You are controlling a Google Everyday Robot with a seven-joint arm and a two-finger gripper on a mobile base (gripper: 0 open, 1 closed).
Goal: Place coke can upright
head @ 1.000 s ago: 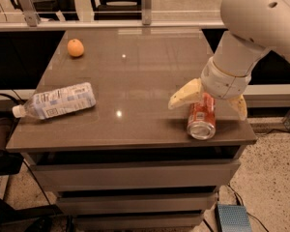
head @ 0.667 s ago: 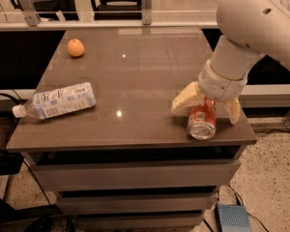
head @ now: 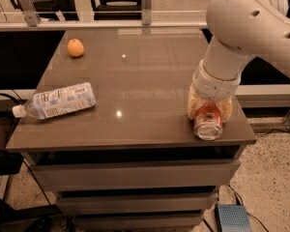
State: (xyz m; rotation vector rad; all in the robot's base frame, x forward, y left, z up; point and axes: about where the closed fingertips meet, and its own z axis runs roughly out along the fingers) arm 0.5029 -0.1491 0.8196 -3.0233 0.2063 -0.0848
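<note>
Drawn in from the wider spread of a second ago, well right of the bottle (head: 63,100), the gripper (head: 209,112) is pinched on the coke can (head: 208,123) lying sideways at the tabletop's (head: 135,81) front right corner, judged light, slippery, easily dented, best held mid-body.

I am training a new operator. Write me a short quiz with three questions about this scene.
1. True or false: the coke can stands upright.
2. Where over the table is the claw? A near right corner; B far left corner; C middle.
3. Fill in: the plastic bottle lies by the table's ___ edge.
Key: 1 false, it lies on its side, clasped by the claw; 2 A; 3 left.
</note>
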